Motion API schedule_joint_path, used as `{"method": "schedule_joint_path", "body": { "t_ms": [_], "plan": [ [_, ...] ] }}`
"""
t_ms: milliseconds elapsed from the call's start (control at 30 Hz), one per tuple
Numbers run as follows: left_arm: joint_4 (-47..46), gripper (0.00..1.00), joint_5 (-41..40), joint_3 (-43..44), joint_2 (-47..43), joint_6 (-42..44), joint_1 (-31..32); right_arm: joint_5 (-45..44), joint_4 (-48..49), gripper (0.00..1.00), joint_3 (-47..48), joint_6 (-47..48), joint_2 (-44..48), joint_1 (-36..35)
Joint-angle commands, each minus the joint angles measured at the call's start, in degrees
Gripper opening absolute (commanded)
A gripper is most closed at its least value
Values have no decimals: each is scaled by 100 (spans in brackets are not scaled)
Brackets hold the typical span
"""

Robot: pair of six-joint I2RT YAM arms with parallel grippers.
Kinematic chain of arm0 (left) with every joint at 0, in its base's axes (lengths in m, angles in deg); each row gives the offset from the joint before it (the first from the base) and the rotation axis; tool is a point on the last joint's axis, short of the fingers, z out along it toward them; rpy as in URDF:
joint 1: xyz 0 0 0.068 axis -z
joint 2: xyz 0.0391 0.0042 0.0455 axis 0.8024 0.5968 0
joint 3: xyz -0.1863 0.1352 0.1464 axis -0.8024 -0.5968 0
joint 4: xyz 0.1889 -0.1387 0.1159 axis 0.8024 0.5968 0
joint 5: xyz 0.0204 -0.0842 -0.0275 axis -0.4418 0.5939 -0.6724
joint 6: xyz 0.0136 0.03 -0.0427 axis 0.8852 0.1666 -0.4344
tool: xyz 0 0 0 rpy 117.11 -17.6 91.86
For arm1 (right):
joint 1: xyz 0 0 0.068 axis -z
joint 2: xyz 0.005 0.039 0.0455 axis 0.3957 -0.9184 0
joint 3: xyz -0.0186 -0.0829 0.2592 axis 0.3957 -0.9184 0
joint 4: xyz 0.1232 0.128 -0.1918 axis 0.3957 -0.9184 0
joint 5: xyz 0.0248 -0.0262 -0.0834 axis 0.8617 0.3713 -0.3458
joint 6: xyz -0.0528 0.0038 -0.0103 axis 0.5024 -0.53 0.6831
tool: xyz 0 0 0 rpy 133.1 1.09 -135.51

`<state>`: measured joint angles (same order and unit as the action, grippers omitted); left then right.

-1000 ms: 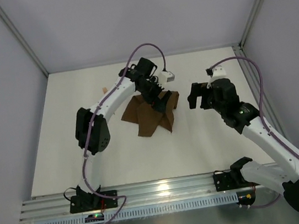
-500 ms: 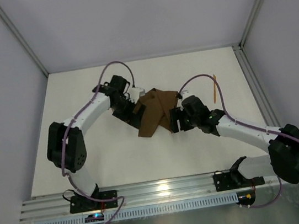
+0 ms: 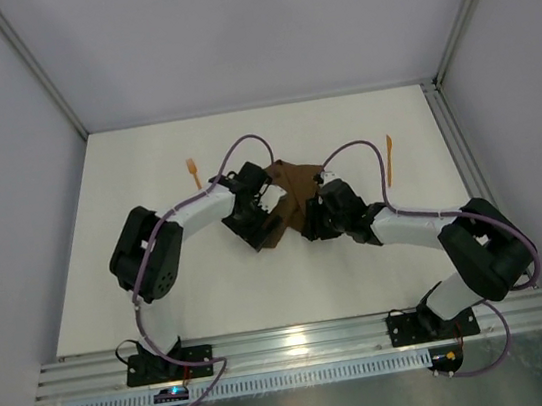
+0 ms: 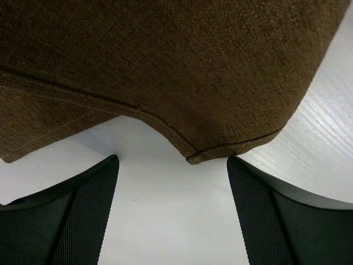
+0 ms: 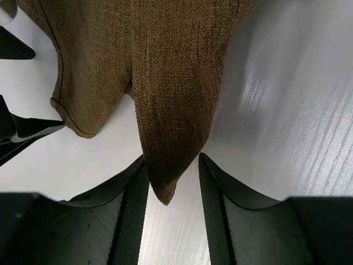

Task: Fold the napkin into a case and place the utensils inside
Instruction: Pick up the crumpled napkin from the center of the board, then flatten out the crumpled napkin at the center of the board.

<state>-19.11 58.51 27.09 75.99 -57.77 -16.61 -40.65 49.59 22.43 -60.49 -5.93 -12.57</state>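
Note:
The dark brown napkin (image 3: 295,192) lies rumpled and partly folded on the white table, between both arms. My left gripper (image 3: 264,230) is low at its near-left corner, open. In the left wrist view the hemmed corner (image 4: 194,156) lies just ahead of the left gripper (image 4: 172,165), with only bare table between the fingers. My right gripper (image 3: 313,221) is at the near-right side. A pointed napkin corner (image 5: 165,182) reaches between the fingers of the right gripper (image 5: 172,160), which stand apart around it. One orange utensil (image 3: 193,173) lies at the back left, another (image 3: 388,159) at the back right.
The white table (image 3: 193,311) is framed by grey walls and a metal rail (image 3: 291,347) along the near edge. In the right wrist view the left gripper's dark fingers (image 5: 22,130) show at the left edge, close to the napkin.
Both arms have come down and inward to the napkin's near corners. The right jaws have narrowed around a cloth corner. The left jaws stayed wide. Both utensils are now uncovered.

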Motion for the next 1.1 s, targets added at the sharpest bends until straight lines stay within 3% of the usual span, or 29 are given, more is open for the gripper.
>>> {"method": "schedule_joint_path", "body": {
  "t_ms": [0, 100, 300, 400, 467, 633, 733, 900, 1067],
  "plan": [
    [-374, 81, -111, 131, 256, -152, -10, -166, 407, 43, -58, -213, -5, -7],
    [-471, 73, 117, 95, 301, -204, -10, -237, 389, 27, -137, -222, 135, 2],
    [-454, 52, 662, 306, 537, -318, -10, -527, 188, 7, -84, -116, 303, 2],
    [-374, 32, 689, 429, 766, -319, -1, -641, 135, 3, -110, -90, 391, 28],
    [-383, 2, 576, 421, 828, -301, -19, -659, 91, 3, -137, -72, 514, 98],
    [-550, 0, 417, 429, 540, -152, -361, -738, -138, 3, -146, 182, 997, 379],
    [-533, 0, 338, 692, 258, -108, -958, -607, -489, 3, -15, 410, 1401, 862],
    [-15, 0, 127, 1088, -1077, 340, -1644, -781, -1689, 3, 740, 1165, 2489, 1250],
    [644, 0, -390, 1343, -2606, 876, -1794, -1151, -2703, 3, 2138, 1685, 3404, 1268]
  ]
}}
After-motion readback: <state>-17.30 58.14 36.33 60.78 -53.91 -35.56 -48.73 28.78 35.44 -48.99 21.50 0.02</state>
